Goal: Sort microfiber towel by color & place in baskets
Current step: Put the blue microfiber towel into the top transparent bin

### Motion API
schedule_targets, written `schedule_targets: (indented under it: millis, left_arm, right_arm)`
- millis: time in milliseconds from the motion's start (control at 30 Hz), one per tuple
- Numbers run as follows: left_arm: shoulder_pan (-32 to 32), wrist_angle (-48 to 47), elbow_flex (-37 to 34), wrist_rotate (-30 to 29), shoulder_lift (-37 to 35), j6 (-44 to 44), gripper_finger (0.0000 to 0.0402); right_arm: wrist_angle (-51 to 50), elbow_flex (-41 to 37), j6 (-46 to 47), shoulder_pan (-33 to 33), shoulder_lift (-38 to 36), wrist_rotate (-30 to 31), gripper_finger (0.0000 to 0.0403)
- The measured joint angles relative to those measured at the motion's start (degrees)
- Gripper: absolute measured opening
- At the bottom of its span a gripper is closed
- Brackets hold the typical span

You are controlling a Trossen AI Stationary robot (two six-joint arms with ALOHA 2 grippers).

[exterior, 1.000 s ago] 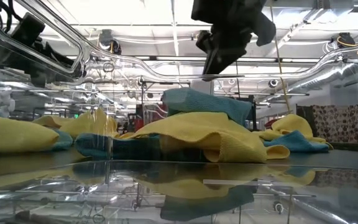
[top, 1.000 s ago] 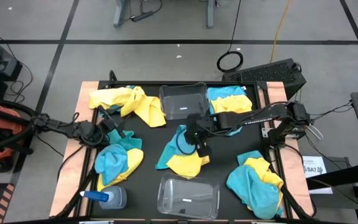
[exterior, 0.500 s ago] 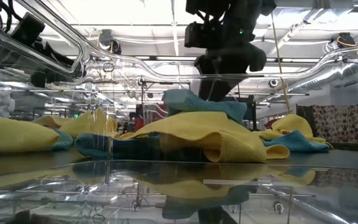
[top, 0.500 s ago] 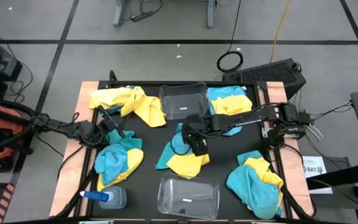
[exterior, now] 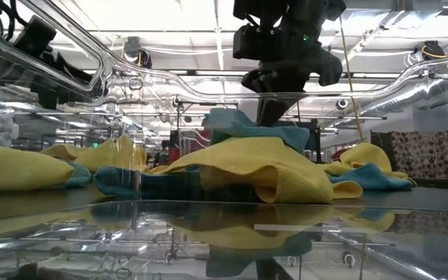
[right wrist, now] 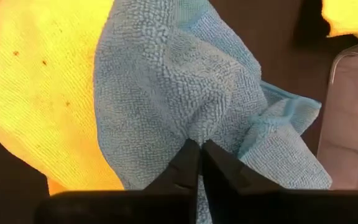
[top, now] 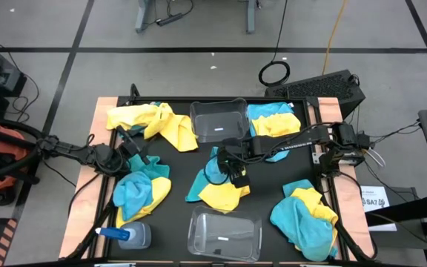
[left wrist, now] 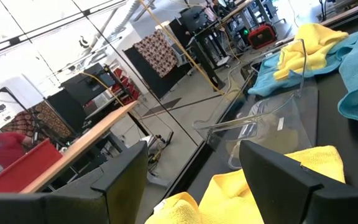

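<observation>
A turquoise towel (top: 210, 172) lies bunched on top of a yellow towel (top: 222, 196) in the middle of the black table. My right gripper (top: 233, 170) stands over it, pointing steeply down, shut on the turquoise cloth (right wrist: 166, 81). One clear basket (top: 219, 120) stands at the far edge and another (top: 224, 236) at the near edge. My left gripper (top: 130, 145) waits open at the table's left side, level, with a yellow towel (left wrist: 272, 177) beyond its fingers. My right gripper pinches a raised fold of the turquoise towel (right wrist: 199, 127) between its two fingertips, coming from above and slanting down. The towel still rests on the yellow towel (exterior: 255, 167) beneath it, bunched and slack.
More mixed yellow and turquoise towels lie at the far left (top: 153, 122), the left (top: 139, 191), the far right (top: 274, 120) and the near right (top: 306, 215). A clear spray bottle (top: 128, 235) lies at the near left corner.
My right gripper has come down onto the middle pile and shut on the turquoise towel's top fold. The towels have stayed where they were.
</observation>
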Motion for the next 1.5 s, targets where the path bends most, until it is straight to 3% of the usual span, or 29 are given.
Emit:
schedule_targets:
  millis: [200, 567, 800, 900, 1067, 1500]
  left_arm:
    - [0.0, 0.0, 0.0, 0.0, 0.0, 0.0, 0.026]
    - [0.0, 0.0, 0.0, 0.0, 0.0, 0.0, 0.026]
    - [0.0, 0.0, 0.0, 0.0, 0.0, 0.0, 0.026]
    - [0.0, 0.0, 0.0, 0.0, 0.0, 0.0, 0.026]
    - [0.0, 0.0, 0.0, 0.0, 0.0, 0.0, 0.026]
    - [0.0, 0.0, 0.0, 0.0, 0.0, 0.0, 0.026]
  right_arm:
    - [-2.7, 1.2, -0.9, 0.0, -1.3, 1.9, 0.0002]
    - [-5.2, 10.5, -6.9, -0.1, -9.6, 9.3, 0.0001]
    - [3.5, 13.5, -11.2, -3.8, -14.4, 22.5, 0.0]
    - [7.1, 14.5, -13.2, -6.2, -15.4, 25.4, 0.0]
    - [9.1, 15.3, -14.0, -10.7, -15.5, 24.2, 0.0]
    - [-0.7, 15.3, -2.2, -20.5, -8.9, 6.9, 0.0]
